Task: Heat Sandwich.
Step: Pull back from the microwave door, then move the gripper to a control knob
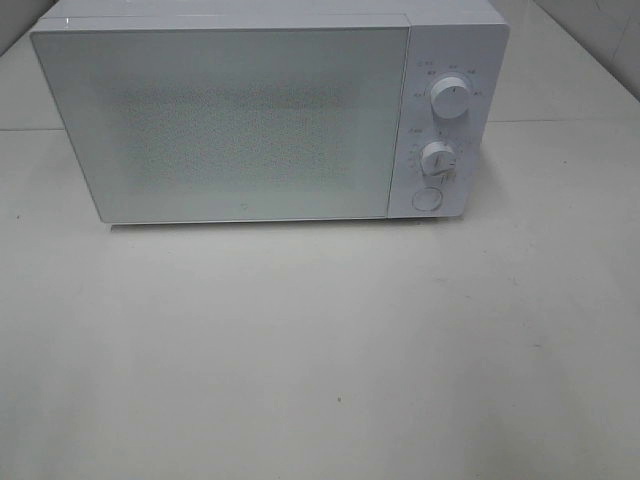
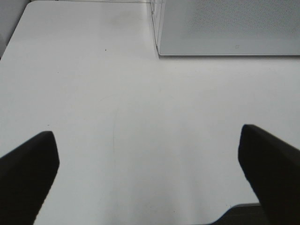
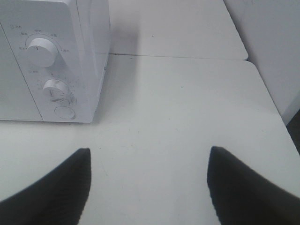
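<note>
A white microwave [image 1: 220, 120] stands at the back of the table with its door shut; two knobs [image 1: 450, 100] and a round button [image 1: 427, 199] sit on its right panel. The sandwich is out of view. Neither arm shows in the exterior high view. In the left wrist view my left gripper [image 2: 147, 164] is open over bare table, with the microwave's lower left corner [image 2: 159, 51] ahead. In the right wrist view my right gripper [image 3: 147, 180] is open with nothing between its fingers, the microwave's control panel [image 3: 47, 70] ahead to one side.
The white table [image 1: 320, 350] spreads in front of the microwave. A seam between two tabletops [image 3: 178, 57] runs behind the microwave's right side. The table's right edge [image 3: 276, 112] and near edge [image 2: 234, 208] show in the wrist views.
</note>
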Robot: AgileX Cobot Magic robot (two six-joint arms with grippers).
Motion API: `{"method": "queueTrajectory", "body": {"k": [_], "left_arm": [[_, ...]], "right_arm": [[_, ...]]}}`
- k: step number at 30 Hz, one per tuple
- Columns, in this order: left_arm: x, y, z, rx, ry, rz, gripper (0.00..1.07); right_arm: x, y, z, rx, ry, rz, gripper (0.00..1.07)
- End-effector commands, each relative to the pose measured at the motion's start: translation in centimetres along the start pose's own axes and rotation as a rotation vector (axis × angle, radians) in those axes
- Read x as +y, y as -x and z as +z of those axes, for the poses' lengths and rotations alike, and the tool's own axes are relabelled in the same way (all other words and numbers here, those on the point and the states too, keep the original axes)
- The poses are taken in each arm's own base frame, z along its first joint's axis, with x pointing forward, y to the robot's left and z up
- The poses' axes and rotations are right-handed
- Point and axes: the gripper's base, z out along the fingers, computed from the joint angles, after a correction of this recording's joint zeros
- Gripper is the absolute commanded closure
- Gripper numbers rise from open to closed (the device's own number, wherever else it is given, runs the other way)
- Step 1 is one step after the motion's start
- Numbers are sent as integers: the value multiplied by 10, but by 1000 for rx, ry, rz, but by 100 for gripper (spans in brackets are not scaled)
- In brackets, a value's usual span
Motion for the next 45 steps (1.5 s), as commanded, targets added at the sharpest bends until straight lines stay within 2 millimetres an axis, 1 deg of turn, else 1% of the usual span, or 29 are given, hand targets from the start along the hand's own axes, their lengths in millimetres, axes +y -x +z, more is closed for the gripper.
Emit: {"method": "queueTrajectory", "body": {"k": [1, 3, 5, 6, 7, 9, 10, 12, 15, 17, 19, 20, 23, 24, 25, 27, 29, 30, 33, 35, 37, 38, 39, 40, 41, 42, 43, 45], "left_arm": [[-1, -2, -3, -25, -5, -7, 7], [-1, -2, -3, -25, -5, -7, 7], [-1, -2, -3, -25, -5, -7, 7], [-1, -2, -3, -25, -5, -7, 7], [-1, -2, -3, -25, -5, -7, 7], [-1, -2, -3, -25, -5, -7, 7], [-1, -2, -3, -25, -5, -7, 7], [-1, -2, -3, -25, -5, -7, 7], [-1, -1, -2, -18, -5, -8, 7], [-1, -1, -2, -18, -5, -8, 7], [-1, -1, -2, -18, -5, -8, 7], [-1, -1, -2, -18, -5, -8, 7], [-1, -1, -2, -18, -5, -8, 7], [-1, -1, -2, -18, -5, -8, 7], [-1, -1, -2, -18, -5, -8, 7], [-1, -1, -2, -18, -5, -8, 7], [-1, -1, -2, -18, -5, -8, 7], [-1, -1, -2, -18, -5, -8, 7], [-1, -1, -2, -18, -5, -8, 7], [-1, -1, -2, -18, -5, -8, 7], [-1, -1, -2, -18, -5, -8, 7], [-1, -1, -2, -18, -5, -8, 7], [-1, -1, -2, -18, -5, -8, 7], [-1, -1, -2, -18, -5, -8, 7], [-1, -1, -2, -18, -5, -8, 7], [-1, -1, -2, -18, -5, -8, 7], [-1, -1, -2, -18, -5, -8, 7], [-1, -1, -2, -18, -5, -8, 7]], "right_arm": [[-1, 5, 4, -22, -7, 13, 38], [0, 8, 16, -21, -1, 11, 38], [1, 10, 23, -26, 3, 9, 38], [1, 10, 23, -26, 3, 9, 38], [1, 11, 31, -26, 7, 8, 38], [2, 13, 39, -31, 11, 6, 38], [3, 14, 46, -37, 15, 5, 38], [3, 15, 49, -38, 17, 6, 38], [5, 16, 64, -41, 25, 7, 38], [5, 17, 66, -50, 27, 6, 38], [6, 19, 76, -72, 34, 5, 38], [6, 19, 76, -72, 34, 5, 38], [7, 20, 87, -95, 42, 4, 38], [8, 21, 95, -109, 47, 4, 38], [8, 21, 95, -109, 47, 4, 38], [9, 21, 101, -121, 51, 4, 36], [10, 22, 109, -145, 57, 1, 29], [10, 22, 109, -145, 57, 1, 29], [11, 22, 117, -170, 64, 1, 24], [11, 21, 119, -181, 66, 4, 24], [12, 17, 122, -201, 71, 3, 24], [12, 7, 127, -210, 66, 18, 25], [12, 3, 128, -211, 61, 24, 25], [12, 3, 128, -211, 61, 24, 25], [13, -3, 130, -214, 58, 27, 25], [15, -6, 132, -225, 58, 27, 25], [20, -16, 135, -231, 49, 16, 26], [24, -20, 136, -241, 50, -5, 26]]}}
